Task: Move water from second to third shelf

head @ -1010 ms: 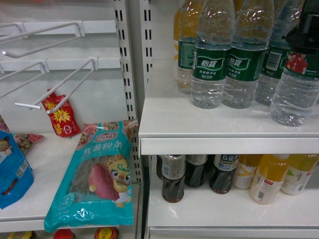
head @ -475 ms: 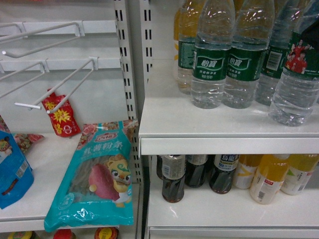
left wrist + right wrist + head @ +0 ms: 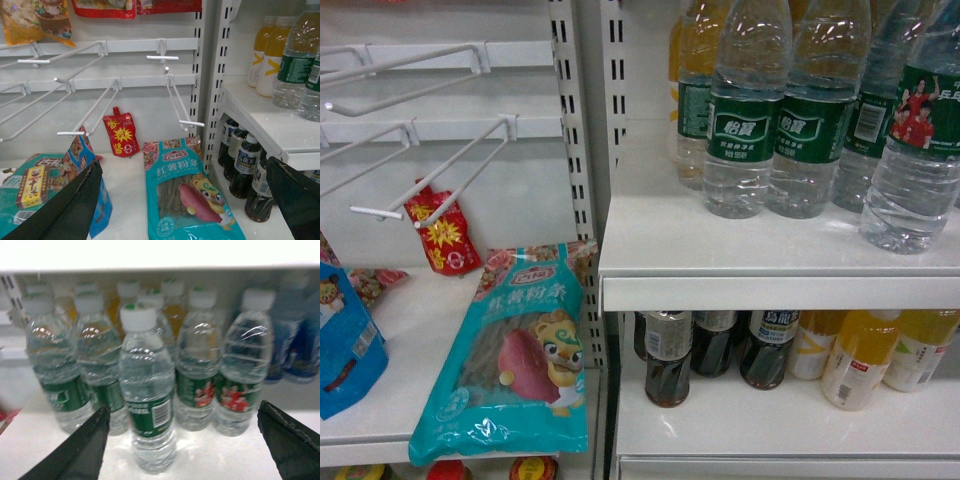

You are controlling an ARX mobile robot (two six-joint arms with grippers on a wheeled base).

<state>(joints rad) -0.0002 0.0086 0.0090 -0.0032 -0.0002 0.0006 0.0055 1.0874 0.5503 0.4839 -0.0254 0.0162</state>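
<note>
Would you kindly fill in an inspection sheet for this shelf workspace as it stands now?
Surface: white upper shelf, bare at its front left; lower shelf beneath it.
Job's things: water bottle with red-shirted players on its green label stands upright at the upper shelf's right edge, ungripped.
Clutter: more green-label water bottles; dark drink bottles and orange drinks below; teal snack bag and red sachet in the left bay.
Grippers: left tool open, facing the left bay; right tool open, facing the water rows, holding nothing.
Cables: nothing seen.
Surroundings: white peg hooks, slotted uprights.
</note>
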